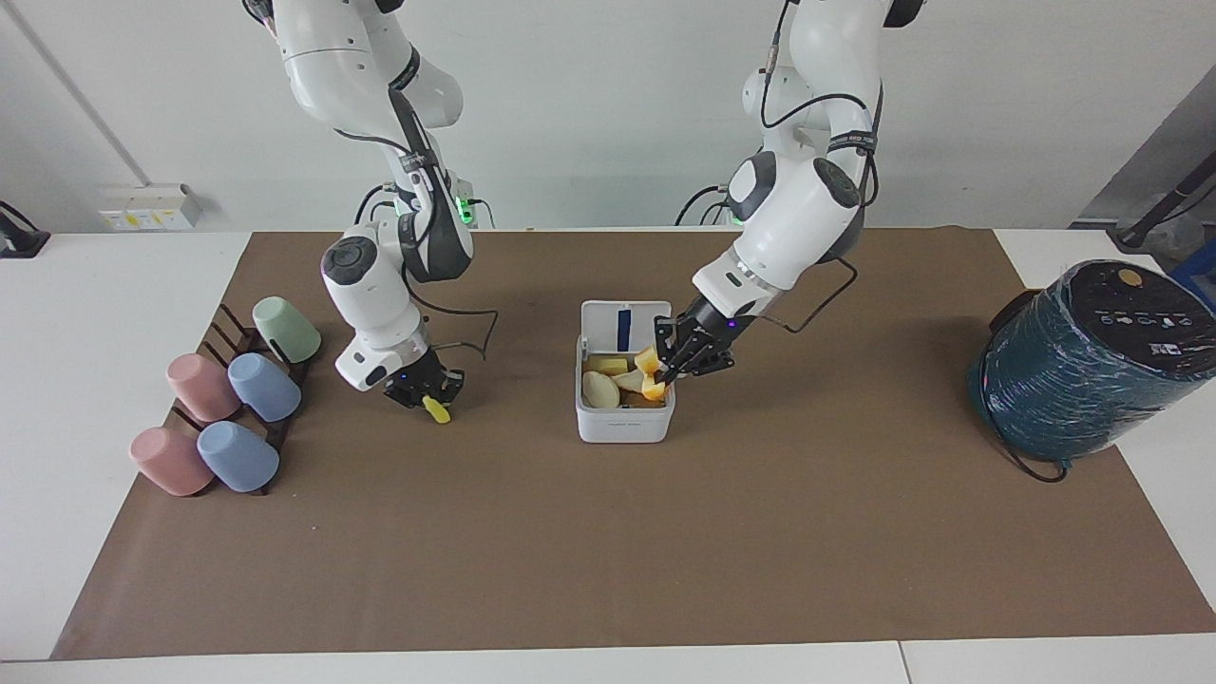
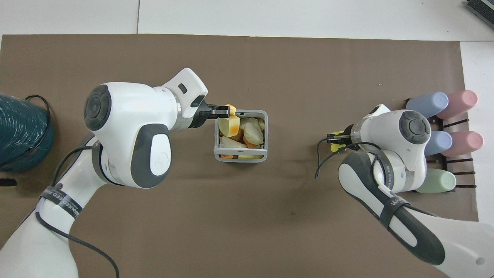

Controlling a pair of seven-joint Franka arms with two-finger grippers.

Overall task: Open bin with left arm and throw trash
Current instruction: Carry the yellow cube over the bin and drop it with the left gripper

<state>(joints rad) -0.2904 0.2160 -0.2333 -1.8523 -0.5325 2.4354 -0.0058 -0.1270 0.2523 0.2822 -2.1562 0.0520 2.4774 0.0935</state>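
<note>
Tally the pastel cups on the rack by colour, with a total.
Pink pastel plastic cups: 2
Blue pastel plastic cups: 2
Green pastel plastic cup: 1
Total: 5

cups (image 1: 228, 408): pink, blue, green, lying on rack | teal wrapped cylinder (image 1: 1083, 356): upright | brown mat (image 1: 608, 541): covers table

Robotics lab, two arms (image 1: 380, 275), paper-covered table (image 1: 608, 551)

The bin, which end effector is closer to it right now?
Left. The left end effector hangs over the bin's rim with a pale wedge; the right end effector is apart, beside the cups.
</note>
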